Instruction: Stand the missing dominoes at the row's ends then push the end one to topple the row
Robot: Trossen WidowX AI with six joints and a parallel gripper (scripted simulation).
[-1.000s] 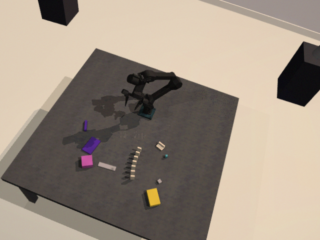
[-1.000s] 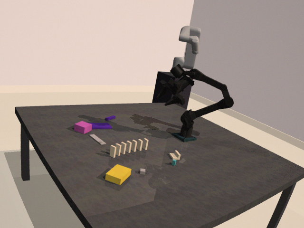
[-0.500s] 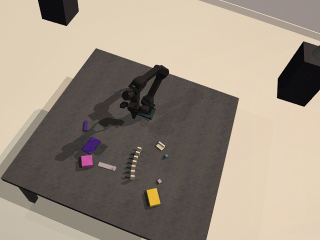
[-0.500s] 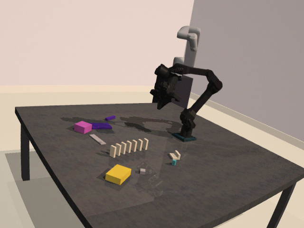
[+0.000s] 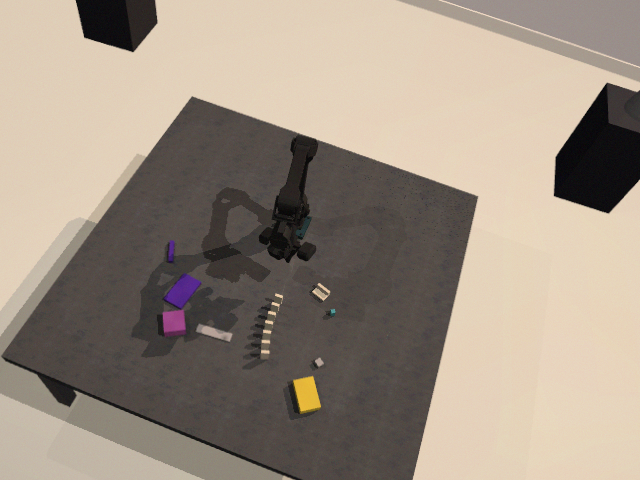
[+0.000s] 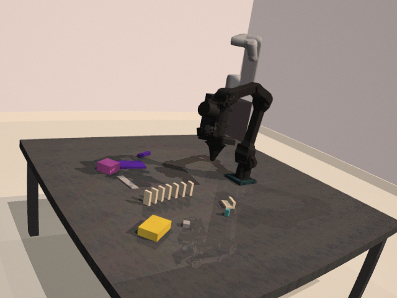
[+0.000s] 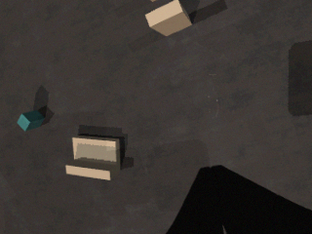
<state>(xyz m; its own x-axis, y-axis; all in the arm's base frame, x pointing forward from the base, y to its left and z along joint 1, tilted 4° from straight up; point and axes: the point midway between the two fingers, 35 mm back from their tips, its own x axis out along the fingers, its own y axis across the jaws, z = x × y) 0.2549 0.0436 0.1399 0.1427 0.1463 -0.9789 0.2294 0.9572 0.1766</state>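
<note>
Dominoes point(image 5: 268, 325) point(image 6: 168, 191) point(image 7: 168, 19) — cream, upright, gently curving row.

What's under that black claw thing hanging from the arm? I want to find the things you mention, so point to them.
Beneath the gripper point(image 5: 289, 258) point(image 6: 212, 159) is dark tabletop point(image 5: 361, 330) point(image 6: 272, 224) point(image 7: 146, 83), a gap below its closed fingertips. In the wrist view, the dark finger hides whatever lies directly behind it.
</note>
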